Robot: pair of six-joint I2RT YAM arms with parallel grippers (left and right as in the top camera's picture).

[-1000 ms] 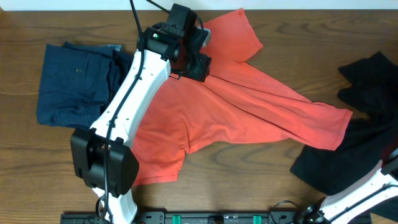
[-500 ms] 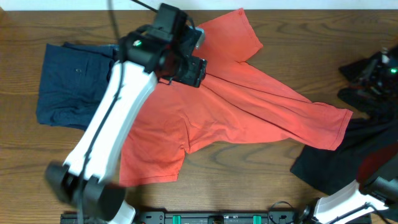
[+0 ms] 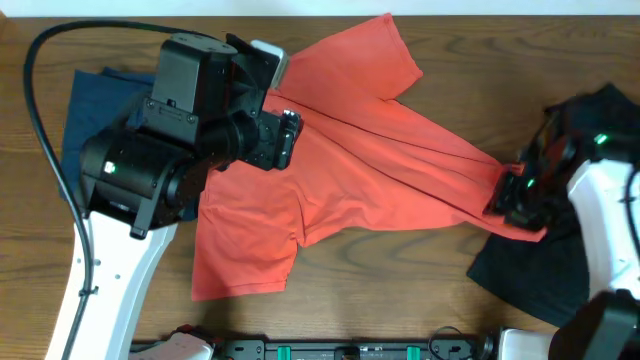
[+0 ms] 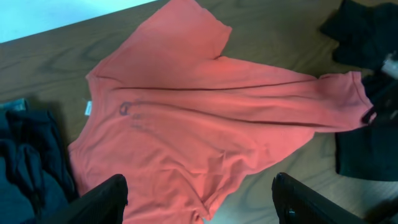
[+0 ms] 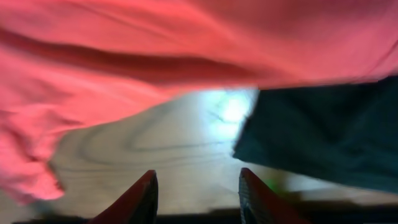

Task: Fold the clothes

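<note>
An orange-red T-shirt [image 3: 380, 170] lies spread and creased across the middle of the wooden table; it fills the left wrist view [image 4: 205, 118] and the top of the right wrist view [image 5: 155, 56]. My left gripper [image 3: 285, 140] hangs high above the shirt's left part, open and empty, its fingertips [image 4: 199, 199] wide apart. My right gripper [image 3: 520, 200] is low at the shirt's right hem, open and empty [image 5: 196, 193], with bare table between its fingers. Black clothes [image 3: 590, 200] lie at the right, next to that hem.
A folded dark blue garment [image 3: 110, 130] lies at the far left, partly under my left arm; its edge shows in the left wrist view [image 4: 28, 162]. The black cloth also shows in the right wrist view [image 5: 323, 130]. The table's back edge runs along the top.
My left arm has risen and drawn back to the left, off the shirt. My right arm has come in from the right edge and moved to the shirt's right hem.
</note>
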